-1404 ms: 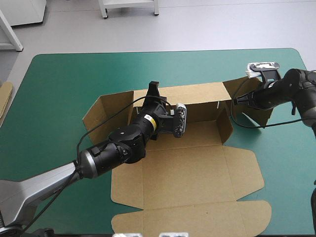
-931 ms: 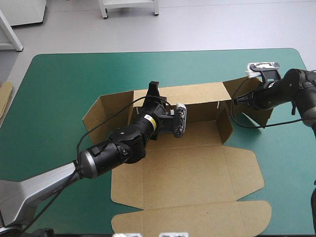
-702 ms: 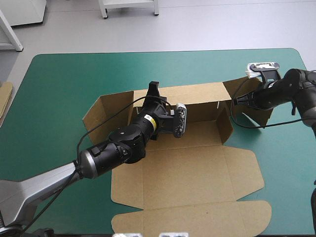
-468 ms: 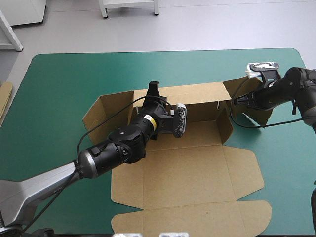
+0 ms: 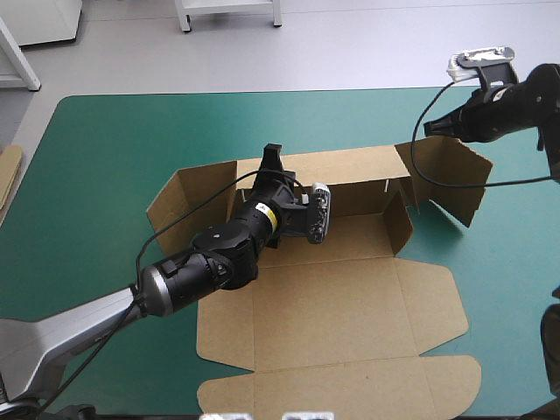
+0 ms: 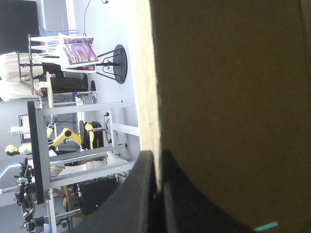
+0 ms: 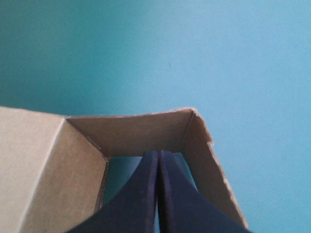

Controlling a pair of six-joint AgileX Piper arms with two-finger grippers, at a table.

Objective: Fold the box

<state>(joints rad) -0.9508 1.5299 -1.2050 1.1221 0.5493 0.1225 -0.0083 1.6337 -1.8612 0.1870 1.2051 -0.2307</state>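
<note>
The box [image 5: 341,297], a cut sheet of brown corrugated board, is seen near the middle of the table, on the teal-green cover [image 5: 114,149]. Its long rear wall [image 5: 350,171] is stood up, and a short wall [image 5: 401,219] is raised at the right end. The wide lid panel [image 5: 350,385] is laid flat toward the near edge.

The left gripper [image 5: 272,150] is set on the top rim of the rear wall. In the left wrist view its black fingers [image 6: 146,194] are all but closed, with the edge of the board [image 6: 233,97] pinched between them. Much of that view is blocked by the board. The box's left half is crossed and partly hidden by the left arm.

The right gripper [image 5: 426,130] is held above the loose right end flap [image 5: 455,171], apart from it. In the right wrist view its fingers [image 7: 146,194] are met in one pointed arch, with nothing clamped. The bent flap [image 7: 141,131] is seen beneath and ahead of them.

An edge of more brown board [image 5: 7,175] is shown at the table's left edge.
</note>
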